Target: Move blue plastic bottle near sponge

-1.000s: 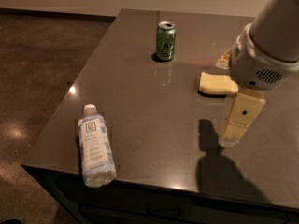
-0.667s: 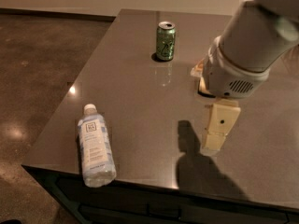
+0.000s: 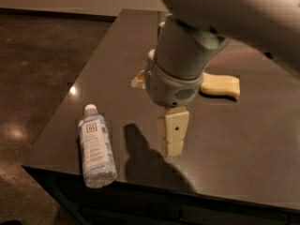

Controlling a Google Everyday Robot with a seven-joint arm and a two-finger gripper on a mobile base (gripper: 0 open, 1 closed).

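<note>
The blue plastic bottle [image 3: 96,149] lies on its side at the front left corner of the dark table [image 3: 243,144], white cap pointing away. The pale yellow sponge [image 3: 220,86] lies flat at the middle right, partly behind my arm. My gripper [image 3: 174,135] hangs from the big grey wrist over the table's middle front. It is to the right of the bottle, apart from it, and in front of the sponge. It holds nothing that I can see.
A small pale part of the gripper shows left of the wrist. The arm hides the far middle of the table, so no green can shows. The table's left and front edges drop to a dark floor [image 3: 37,78] close to the bottle.
My arm has swung left and toward the front, so the gripper is nearer the bottle. The green can is now hidden behind the arm. The bottle and the sponge lie as before.
</note>
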